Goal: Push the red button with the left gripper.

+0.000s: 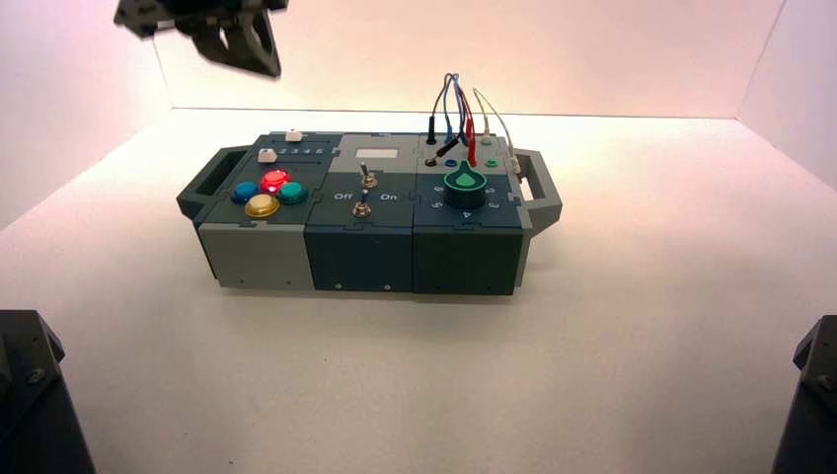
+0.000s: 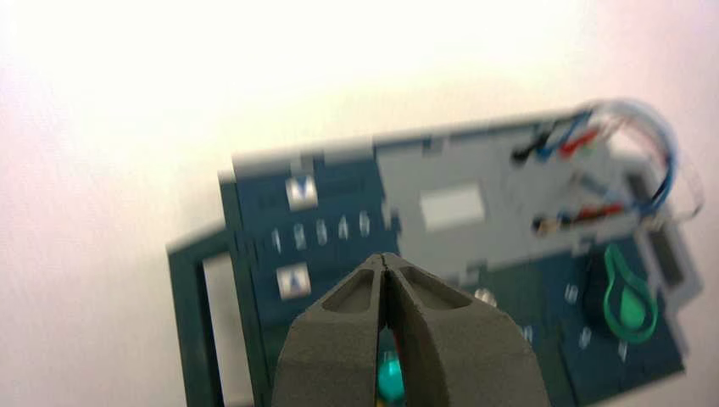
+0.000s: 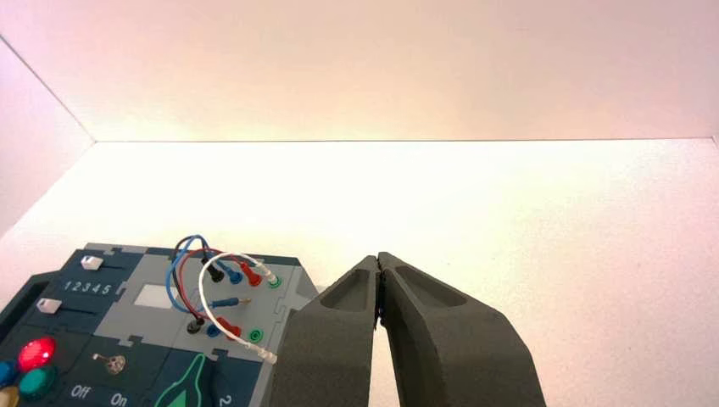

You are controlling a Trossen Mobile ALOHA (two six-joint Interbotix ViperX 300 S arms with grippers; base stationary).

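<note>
The red button (image 1: 275, 180) glows at the far side of a cluster of four round buttons on the left end of the box (image 1: 365, 252). It also shows in the right wrist view (image 3: 36, 353). My left gripper (image 1: 268, 61) hangs high above and behind the box's left end, well clear of it, with its fingers shut and empty. In the left wrist view the shut left gripper (image 2: 386, 259) looks down on the box and its fingers hide most of the red button; slivers of the red, green and yellow buttons peek between them. My right gripper (image 3: 378, 261) is shut, off to the box's right.
Around the red button sit blue (image 1: 244, 192), yellow (image 1: 262, 205) and green (image 1: 292, 193) buttons. Two white sliders (image 1: 266, 155) lie behind them. Toggle switches (image 1: 364, 180) stand mid-box. A green knob (image 1: 464, 185) and looped wires (image 1: 456, 109) are at the right end. Black arm bases (image 1: 30, 395) flank the front.
</note>
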